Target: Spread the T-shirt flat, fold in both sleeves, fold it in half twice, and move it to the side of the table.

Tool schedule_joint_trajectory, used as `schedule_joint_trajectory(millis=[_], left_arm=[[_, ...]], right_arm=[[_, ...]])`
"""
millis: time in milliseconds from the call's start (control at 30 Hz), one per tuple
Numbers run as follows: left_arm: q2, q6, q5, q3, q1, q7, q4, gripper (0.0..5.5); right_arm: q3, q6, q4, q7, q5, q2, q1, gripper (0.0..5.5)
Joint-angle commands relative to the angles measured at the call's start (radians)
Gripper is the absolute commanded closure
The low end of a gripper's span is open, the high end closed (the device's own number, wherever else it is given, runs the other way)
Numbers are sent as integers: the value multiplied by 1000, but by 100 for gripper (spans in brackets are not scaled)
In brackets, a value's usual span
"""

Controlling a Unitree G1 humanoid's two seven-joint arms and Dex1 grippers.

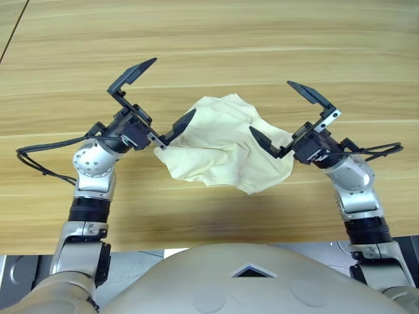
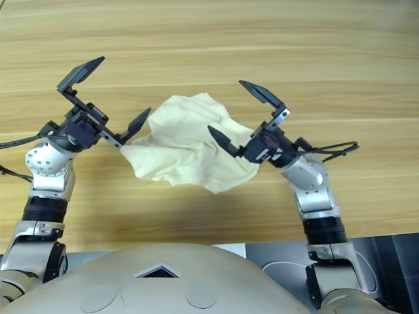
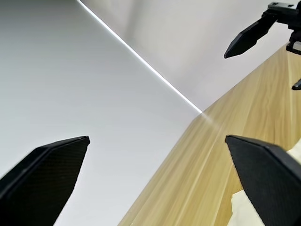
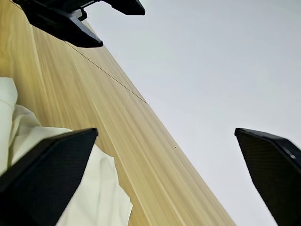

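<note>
T-shirt (image 1: 222, 147) found crumpled in a loose, pale yellow heap, not spread flat. Lay on the wooden surface (image 1: 262, 39) at the centre of the head camera's frame, a little above the middle, between the two arms.

Saw the left hand (image 1: 175, 85) at centre-left, fingers (image 1: 134, 72) gaping wide and gripping nothing. Pointed its upper finger toward the top of the frame, well clear of the cloth. Reached its lower finger to the heap's left edge and overlapped it there — well above the cloth, not touching.

Saw the right hand (image 1: 270, 105) at centre-right, likewise spread wide and holding nothing. Held its lower fingertip over the right part of the heap; kept its upper finger raised over bare wood, apart from the cloth.

From the left wrist camera, noted both black fingers far apart at the bottom corners, a sliver of pale cloth at the lower right edge, and the right hand's fingertip at the upper right. From the right wrist camera, noted the same wide spread at the lower corners, folds of the T-shirt at lower left beside one finger, and the left hand at the upper left corner.
</note>
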Motion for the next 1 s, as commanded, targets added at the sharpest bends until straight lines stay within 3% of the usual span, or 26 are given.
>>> schedule_joint_trajectory(millis=[33,1000], left_arm=[[24,7,34,-9,6,-1,4,14],[59,13,70,-41,18,13,15,14]], right_arm=[[3,0,-24,8,-16,-22,8,10],[3,-2,-71,0,-33,-40,52,10]])
